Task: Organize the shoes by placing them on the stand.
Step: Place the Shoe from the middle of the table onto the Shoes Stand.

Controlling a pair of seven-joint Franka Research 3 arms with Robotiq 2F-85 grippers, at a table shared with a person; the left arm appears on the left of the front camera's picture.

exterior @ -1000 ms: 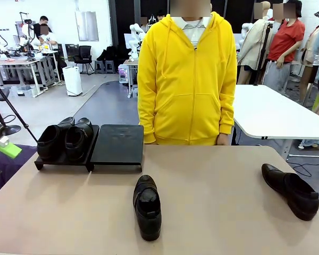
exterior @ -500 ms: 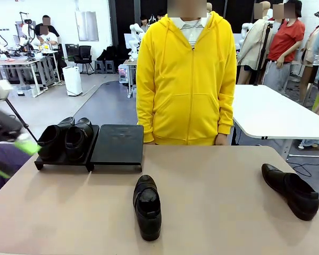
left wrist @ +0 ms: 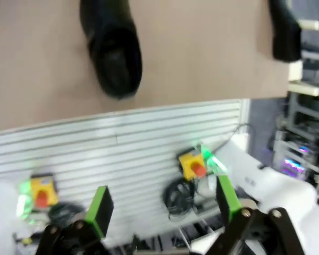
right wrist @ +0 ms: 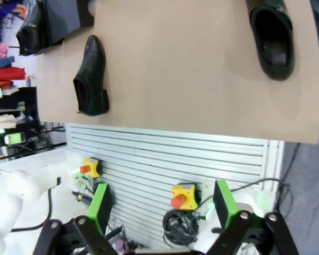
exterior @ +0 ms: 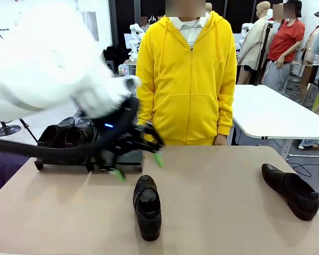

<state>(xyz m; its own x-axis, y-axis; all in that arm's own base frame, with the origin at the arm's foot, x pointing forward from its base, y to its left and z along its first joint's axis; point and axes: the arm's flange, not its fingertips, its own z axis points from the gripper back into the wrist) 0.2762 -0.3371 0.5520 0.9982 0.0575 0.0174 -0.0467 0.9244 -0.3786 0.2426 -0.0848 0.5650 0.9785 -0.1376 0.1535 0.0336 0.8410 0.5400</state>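
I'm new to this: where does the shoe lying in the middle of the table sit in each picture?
Front view: the middle shoe lies low, just left of centre.
Left wrist view: top left, blurred.
Right wrist view: upper left.
Shared landmark: the other loose shoe, toward the right in every view.

Left arm blurred — hides most of stand; racked shoes partly covered.

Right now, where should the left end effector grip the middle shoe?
Probably across the middle shoe at its open collar, pinching its two sides, coming straight down from above: it stands upright on its sole, long axis pointing away, both flanks clear.
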